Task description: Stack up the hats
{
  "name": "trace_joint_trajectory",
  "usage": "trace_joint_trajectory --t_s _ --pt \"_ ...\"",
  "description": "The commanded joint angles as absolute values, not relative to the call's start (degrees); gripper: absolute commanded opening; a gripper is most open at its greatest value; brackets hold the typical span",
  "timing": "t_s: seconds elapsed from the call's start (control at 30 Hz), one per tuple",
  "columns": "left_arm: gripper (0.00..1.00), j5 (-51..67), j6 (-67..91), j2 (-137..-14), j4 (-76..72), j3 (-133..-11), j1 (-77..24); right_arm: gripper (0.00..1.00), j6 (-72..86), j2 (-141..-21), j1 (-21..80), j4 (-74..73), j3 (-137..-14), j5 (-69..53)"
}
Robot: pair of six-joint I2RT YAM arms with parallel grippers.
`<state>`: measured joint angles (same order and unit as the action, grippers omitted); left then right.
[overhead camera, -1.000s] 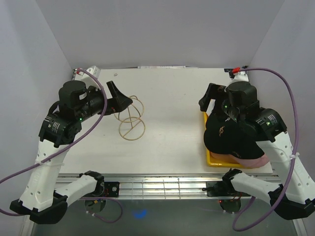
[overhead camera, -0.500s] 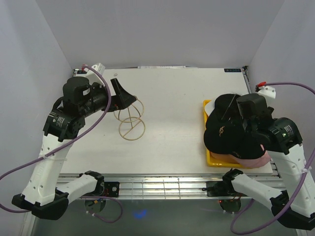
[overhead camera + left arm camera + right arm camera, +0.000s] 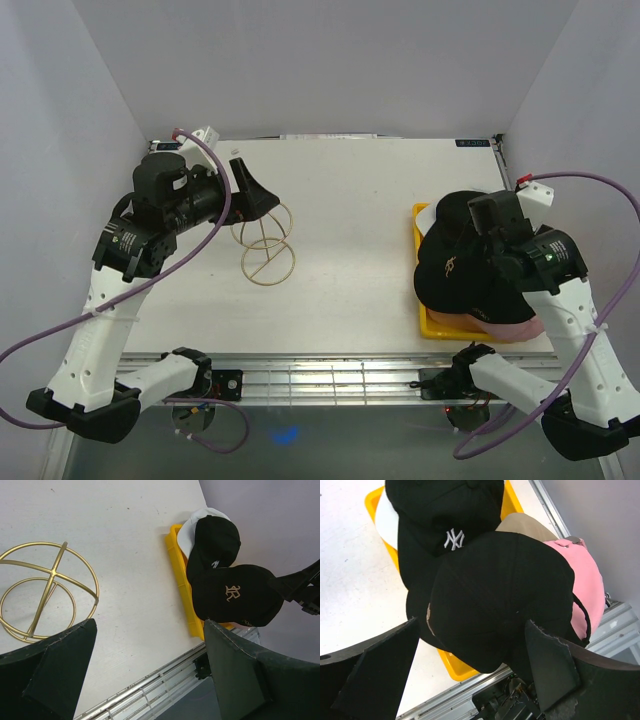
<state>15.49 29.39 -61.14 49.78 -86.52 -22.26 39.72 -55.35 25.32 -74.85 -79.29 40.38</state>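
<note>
Several hats lie piled in a yellow tray [image 3: 440, 326] at the table's right. A black cap with a tan logo [image 3: 500, 595] is on top. Behind it sits a black cap with an NY mark [image 3: 445, 520] on a white cap [image 3: 384, 517]. A tan cap [image 3: 525, 526] and a pink cap [image 3: 585, 575] stick out underneath. My right gripper [image 3: 471, 625] hangs open above the top black cap and holds nothing. My left gripper [image 3: 262, 198] is open at the far left, above the table, well away from the hats [image 3: 235, 597].
A gold wire stand [image 3: 265, 245] rests on the table below my left gripper, also in the left wrist view [image 3: 45, 590]. The metal rail [image 3: 330, 375] runs along the near edge. Grey walls close in on three sides.
My right arm has swung toward the near edge and to the right, from the tray's far corner to above the pile. The left arm has shifted slightly toward the back. Both grippers stayed open.
</note>
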Motion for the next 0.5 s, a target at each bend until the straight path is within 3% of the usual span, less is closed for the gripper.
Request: trace_joint_trajectory --t_s 0.0,0.47 --pt "0.98 16.08 28.56 -60.82 48.69 -86.31 -22.41 0.91 40.52 -54.14 24.17 -74.71 -78.58 43.07" --pt "0.98 16.17 28.83 -61.35 47.99 -84.29 -22.41 0.88 41.40 -53.17 23.47 -73.39 -74.53 41.22"
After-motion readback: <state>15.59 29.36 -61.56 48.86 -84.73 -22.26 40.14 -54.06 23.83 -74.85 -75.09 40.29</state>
